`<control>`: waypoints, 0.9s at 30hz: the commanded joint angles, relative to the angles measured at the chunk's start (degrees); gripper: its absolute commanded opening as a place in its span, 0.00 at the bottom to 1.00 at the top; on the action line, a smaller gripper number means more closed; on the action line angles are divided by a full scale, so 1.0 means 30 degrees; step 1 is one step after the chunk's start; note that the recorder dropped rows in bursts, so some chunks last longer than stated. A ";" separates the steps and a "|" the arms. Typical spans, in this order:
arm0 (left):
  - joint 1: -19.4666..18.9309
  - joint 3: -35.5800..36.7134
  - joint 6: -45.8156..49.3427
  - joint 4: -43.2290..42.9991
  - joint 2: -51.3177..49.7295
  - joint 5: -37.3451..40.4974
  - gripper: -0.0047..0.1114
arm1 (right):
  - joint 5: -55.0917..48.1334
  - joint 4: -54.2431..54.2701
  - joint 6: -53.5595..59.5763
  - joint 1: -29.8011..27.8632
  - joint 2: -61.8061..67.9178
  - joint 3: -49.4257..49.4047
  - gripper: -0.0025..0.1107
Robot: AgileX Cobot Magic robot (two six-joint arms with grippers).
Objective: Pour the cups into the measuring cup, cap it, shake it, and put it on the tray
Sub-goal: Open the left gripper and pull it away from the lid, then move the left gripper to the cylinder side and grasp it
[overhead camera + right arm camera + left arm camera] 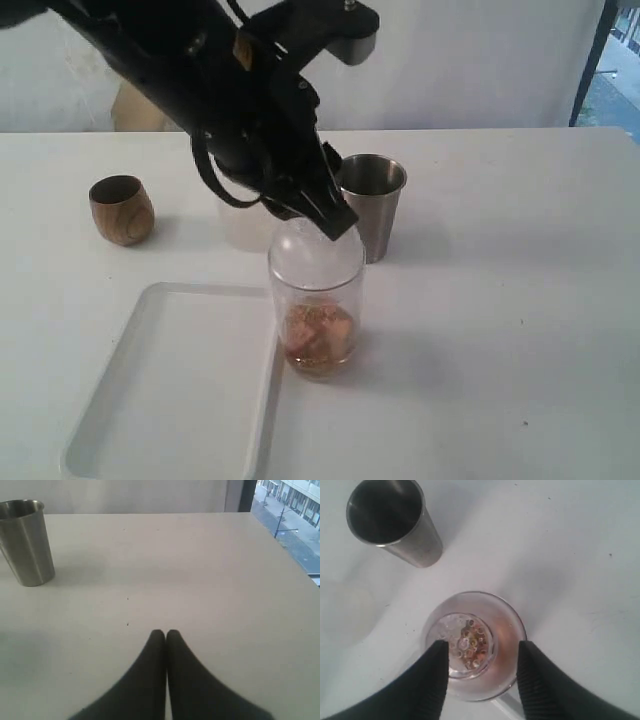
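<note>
The clear measuring cup (316, 320) stands on the table beside the tray's right edge, with brown-orange bits in its bottom. A clear domed lid (316, 252) sits on its mouth. My left gripper (335, 222) hangs just above it, open; in the left wrist view the gripper (480, 647) straddles the lid (468, 645), one finger at the dome's edge and the other apart from it. The steel tumbler (373, 205) stands upright just behind. The wooden cup (121, 208) is upright at the far left. My right gripper (166, 632) is shut and empty over bare table.
The white tray (170, 400) lies at the front left with nothing in it. A frosted plastic cup (347, 615) stands behind the left arm, mostly hidden in the exterior view. The tumbler (25, 542) also shows in the right wrist view. The table's edge runs along the far right.
</note>
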State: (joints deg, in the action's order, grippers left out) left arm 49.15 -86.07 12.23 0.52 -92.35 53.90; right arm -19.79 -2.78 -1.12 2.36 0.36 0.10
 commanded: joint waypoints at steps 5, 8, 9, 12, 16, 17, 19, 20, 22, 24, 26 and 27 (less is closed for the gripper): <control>0.0044 0.2454 -0.1938 -0.0175 0.4649 -0.3408 0.48 | 0.0051 -0.0046 -0.0061 -0.0096 -0.0120 -0.0033 0.02; 0.0044 0.7215 -0.2142 -0.0175 0.7186 -0.9403 0.53 | 0.0051 -0.0046 -0.0061 -0.0096 -0.0120 -0.0033 0.02; 0.0044 0.9230 -0.2142 0.0075 0.8012 -1.2527 0.53 | 0.0051 -0.0009 -0.0068 -0.0096 -0.0120 -0.0033 0.02; 0.0044 1.2573 -0.2142 0.0239 0.8334 -1.6341 0.53 | 0.0051 -0.0009 -0.0068 -0.0096 -0.0120 -0.0033 0.02; 0.0044 1.5903 0.0442 0.0186 0.7876 -2.0546 0.54 | 0.0051 -0.0009 -0.0068 -0.0096 -0.0120 -0.0033 0.02; 0.0044 1.5936 0.0442 0.0366 0.7876 -2.0589 0.65 | 0.0051 -0.0009 -0.0068 -0.0096 -0.0120 -0.0033 0.02; 0.0044 1.5936 0.0442 0.0417 0.7876 -2.0554 0.80 | 0.0051 -0.0009 -0.0068 -0.0096 -0.0120 -0.0033 0.02; 0.0044 1.6002 0.0442 0.0611 0.7876 -2.0516 0.88 | 0.0051 -0.0009 -0.0068 -0.0096 -0.0120 -0.0033 0.02; 0.0044 1.6591 0.0407 0.0795 0.7876 -2.0773 0.95 | 0.0051 -0.0009 -0.0068 -0.0096 -0.0120 -0.0033 0.02; 0.0044 1.7234 0.0363 0.0838 0.7876 -2.1449 0.95 | 0.0051 -0.0009 -0.0068 -0.0096 -0.0120 -0.0033 0.02; 0.0044 1.8119 -0.0346 0.0940 0.7865 -2.2845 0.95 | 0.0051 -0.0009 -0.0068 -0.0096 -0.0120 -0.0033 0.02; 0.0044 1.8796 -0.0677 0.0940 0.7746 -2.3983 0.95 | 0.0051 -0.0009 -0.0068 -0.0096 -0.0120 -0.0033 0.02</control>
State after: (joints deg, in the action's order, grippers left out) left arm 49.15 -33.08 12.50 2.39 -68.82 -11.84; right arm -19.79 -2.78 -1.12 2.36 0.36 0.10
